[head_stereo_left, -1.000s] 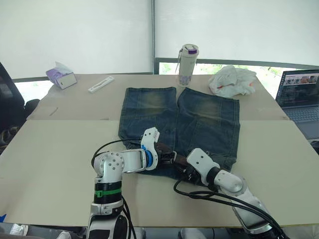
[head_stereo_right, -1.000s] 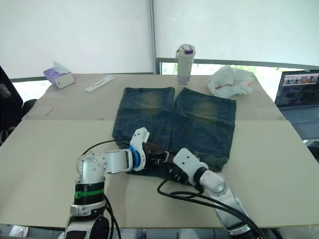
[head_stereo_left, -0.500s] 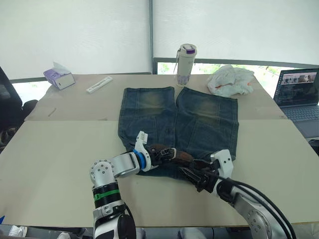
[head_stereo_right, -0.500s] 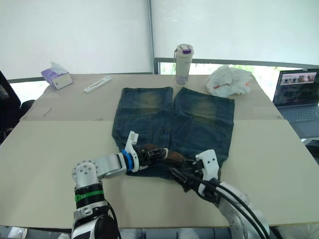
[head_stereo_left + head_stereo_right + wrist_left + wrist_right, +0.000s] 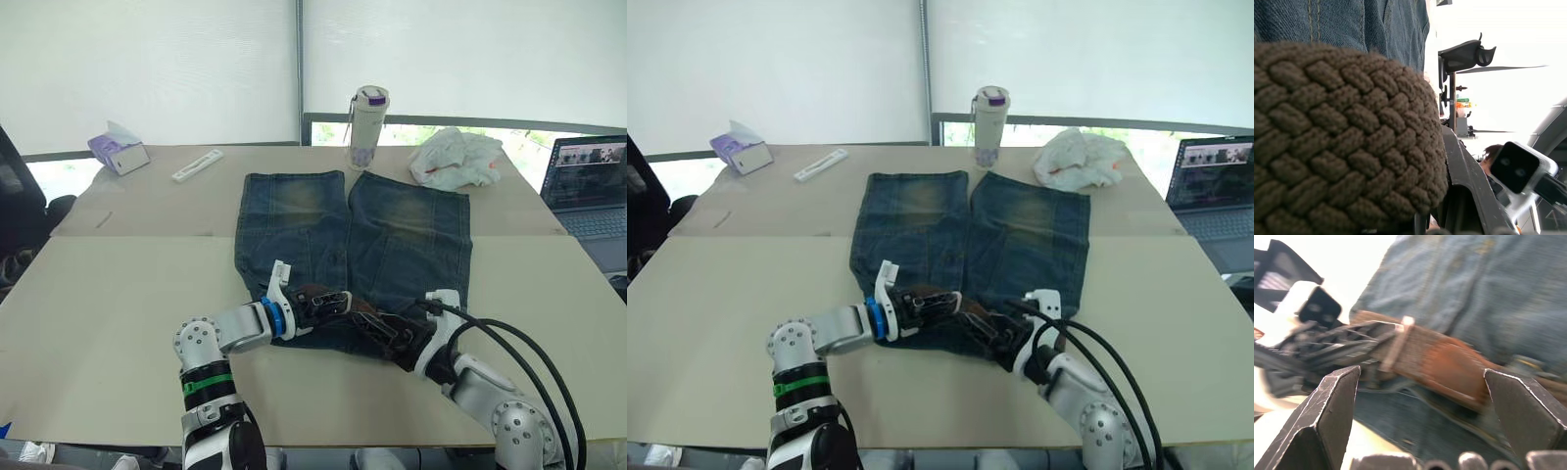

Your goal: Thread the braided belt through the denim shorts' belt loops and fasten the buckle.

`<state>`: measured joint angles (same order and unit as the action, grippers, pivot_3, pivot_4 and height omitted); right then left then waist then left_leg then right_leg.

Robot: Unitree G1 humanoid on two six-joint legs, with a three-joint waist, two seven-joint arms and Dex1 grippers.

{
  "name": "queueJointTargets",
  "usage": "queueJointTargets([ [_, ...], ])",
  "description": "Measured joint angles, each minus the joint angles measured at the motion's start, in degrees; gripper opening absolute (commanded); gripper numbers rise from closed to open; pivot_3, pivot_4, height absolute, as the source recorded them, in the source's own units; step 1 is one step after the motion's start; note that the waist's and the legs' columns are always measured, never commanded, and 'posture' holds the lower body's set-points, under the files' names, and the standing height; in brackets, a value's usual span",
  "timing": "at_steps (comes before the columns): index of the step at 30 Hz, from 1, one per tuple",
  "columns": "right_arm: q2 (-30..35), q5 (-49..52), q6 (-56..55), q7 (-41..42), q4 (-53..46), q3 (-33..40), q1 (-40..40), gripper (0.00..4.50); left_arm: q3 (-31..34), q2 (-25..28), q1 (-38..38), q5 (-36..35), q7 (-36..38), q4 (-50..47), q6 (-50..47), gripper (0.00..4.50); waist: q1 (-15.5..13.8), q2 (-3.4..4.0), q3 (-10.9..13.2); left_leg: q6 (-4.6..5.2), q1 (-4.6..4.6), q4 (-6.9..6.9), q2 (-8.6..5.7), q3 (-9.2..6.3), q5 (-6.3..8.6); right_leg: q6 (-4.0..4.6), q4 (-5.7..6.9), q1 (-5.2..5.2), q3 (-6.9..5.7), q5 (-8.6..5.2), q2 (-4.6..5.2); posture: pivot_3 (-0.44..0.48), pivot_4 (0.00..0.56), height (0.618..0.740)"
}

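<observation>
Lying flat across the middle of the frame, the denim shorts [image 5: 351, 245] rest on the beige table [image 5: 108, 294] with the two legs toward the top and the waistband toward the bottom, right where both arms meet; the fabric is dark blue with yellowish faded patches high on each leg. Across the waistband, just below centre, the braided belt [image 5: 345, 305] shows as a short dark-brown woven stretch running between the two grippers. Whether it passes under any belt loops cannot be told, since no loop is clear enough to pick out. By my reading the task is in its last part, with the strap already at the waist and the fastening left to do, because in the right wrist view the buckle [image 5: 1397, 343] appears as a pale metal frame on the strap with nothing visibly pinned through it. The left gripper [image 5: 328, 302], at lower centre-left, is clamped on the belt; its wrist view shows the thick braid pressed against the fingers. The right gripper [image 5: 1432, 382], at lower centre-right, has its fingers spread wide on either side of the strap's reddish-brown section, gripping nothing.
</observation>
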<state>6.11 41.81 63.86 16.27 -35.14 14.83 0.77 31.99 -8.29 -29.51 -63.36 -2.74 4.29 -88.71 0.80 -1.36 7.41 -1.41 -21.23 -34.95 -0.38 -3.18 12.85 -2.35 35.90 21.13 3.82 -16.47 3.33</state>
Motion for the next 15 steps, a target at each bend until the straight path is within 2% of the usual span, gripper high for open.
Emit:
queueJointTargets([
  [6, 1.1, 3.72, 0.48, -1.27, 0.39, 1.77, 0.55, 4.46, 0.41, 0.52, 0.22, -0.71, 0.0, 0.08, -0.02, 0.0, 0.08, 0.0, 0.0, 0.0, 0.0, 0.01, 0.03, 0.04, 0.0, 0.0, 0.0, 0.0, 0.0, 0.0, -0.03, 0.0, 0.15, 0.74],
  [15, -3.46, 11.48, 0.63, -6.63, 2.25, 1.38, -0.34, 4.46, 0.2, 0.7, 0.35, -1.24, 0.12, 0.08, -0.06, 0.0, 0.14, 0.01, 0.0, 0.0, -0.03, 0.02, 0.08, 0.02, 0.0, 0.0, -0.02, 0.02, 0.01, 0.0, -0.06, 0.0, 0.15, 0.74],
])
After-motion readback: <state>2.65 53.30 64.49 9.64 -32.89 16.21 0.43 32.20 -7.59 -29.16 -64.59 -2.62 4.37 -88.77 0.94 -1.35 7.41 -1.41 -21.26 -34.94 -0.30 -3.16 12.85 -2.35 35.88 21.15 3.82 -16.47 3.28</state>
